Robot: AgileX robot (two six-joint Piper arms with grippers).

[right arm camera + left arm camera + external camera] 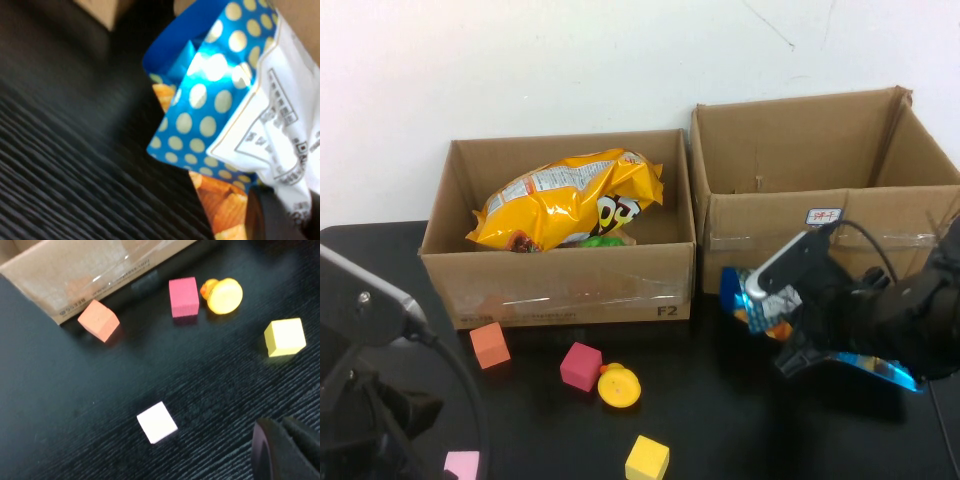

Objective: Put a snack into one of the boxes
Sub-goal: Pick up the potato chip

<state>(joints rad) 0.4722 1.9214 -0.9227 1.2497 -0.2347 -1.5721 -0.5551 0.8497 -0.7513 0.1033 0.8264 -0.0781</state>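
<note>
Here the right gripper [790,330] is clenched on a blue polka-dot snack bag [760,300], holding it above the black table [720,430] just in front of the right cardboard box [820,215], close to that box's front wall. The right wrist view shows the bag [215,110] up close — blue foil with pale dots, a white printed panel and a picture of chips. The left cardboard box [560,285], beside the right one, already holds a yellow chip bag [565,200]. The left gripper [287,450] is raised over the near left of the table — its jaws are shut on nothing. Scattered before the left box are an orange block [490,345], a magenta block [581,365], a yellow round toy [619,386], a yellow block [647,459] and a pink block [461,465].
</note>
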